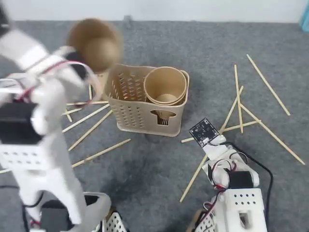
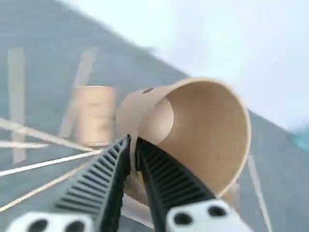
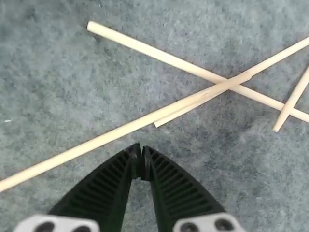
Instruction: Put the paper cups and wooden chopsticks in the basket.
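Left tool [image 2: 133,145] clamped on the rim of a paper cup [image 2: 203,130], one finger inside the wall and one outside. The basket [image 1: 145,104], holding nested cups [image 1: 165,84], stands near and lower than this tool. Right tool [image 3: 140,157], tips pressed together and empty, sits just short of crossed chopsticks [image 3: 145,121] lying on the grey surface [image 3: 58,72].

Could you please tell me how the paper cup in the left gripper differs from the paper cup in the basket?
The gripped paper cup is tipped sideways, pinched at its rim by the left gripper; the basket's paper cup stands upright, mouth up. The gripped paper cup is outside the basket; the basket's paper cup sits inside it. Both are plain brown.
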Controlling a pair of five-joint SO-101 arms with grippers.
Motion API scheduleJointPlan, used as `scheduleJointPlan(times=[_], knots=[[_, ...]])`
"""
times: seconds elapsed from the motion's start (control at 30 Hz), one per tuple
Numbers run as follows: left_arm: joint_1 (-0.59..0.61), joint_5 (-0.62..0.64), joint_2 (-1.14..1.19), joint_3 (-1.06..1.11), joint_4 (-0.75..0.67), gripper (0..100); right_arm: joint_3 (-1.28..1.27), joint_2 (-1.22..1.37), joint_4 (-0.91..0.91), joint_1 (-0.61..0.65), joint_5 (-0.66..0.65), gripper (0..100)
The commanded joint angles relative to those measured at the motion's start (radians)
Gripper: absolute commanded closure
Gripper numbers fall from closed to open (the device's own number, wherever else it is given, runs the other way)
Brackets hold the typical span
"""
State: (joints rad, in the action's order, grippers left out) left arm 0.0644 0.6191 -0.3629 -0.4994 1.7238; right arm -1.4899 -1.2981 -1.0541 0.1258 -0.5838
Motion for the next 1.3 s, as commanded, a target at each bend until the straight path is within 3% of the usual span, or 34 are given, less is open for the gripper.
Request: scheduleJointPlan(times=[0.0, 0.13, 0.3, 0.63, 0.97, 1.07, 1.27], knots=[[-0.265, 0.012, -0.037, -0.088, 0.028, 99, 0.006, -0.013, 0.018, -0.007, 0.003, 98.9], [-0.402, -0.046, -0.037, -0.082, 0.014, 99, 0.006, -0.013, 0.021, -0.007, 0.003, 98.9], [-0.482, -0.049, -0.037, -0.050, 0.008, 99, 0.006, -0.013, 0.022, -0.007, 0.003, 99.0], [-0.391, -0.072, -0.041, 0.179, -0.043, 99, 0.006, -0.013, 0.024, -0.005, 0.003, 99.0], [-0.356, -0.072, -0.037, 0.248, -0.110, 99, 0.006, -0.013, 0.024, -0.005, 0.003, 99.0], [-0.356, -0.072, -0.037, 0.272, -0.109, 93, 0.006, -0.013, 0.024, -0.005, 0.003, 99.0], [-0.350, -0.068, -0.046, 0.312, -0.106, 74, 0.006, -0.013, 0.024, -0.005, 0.003, 99.0]])
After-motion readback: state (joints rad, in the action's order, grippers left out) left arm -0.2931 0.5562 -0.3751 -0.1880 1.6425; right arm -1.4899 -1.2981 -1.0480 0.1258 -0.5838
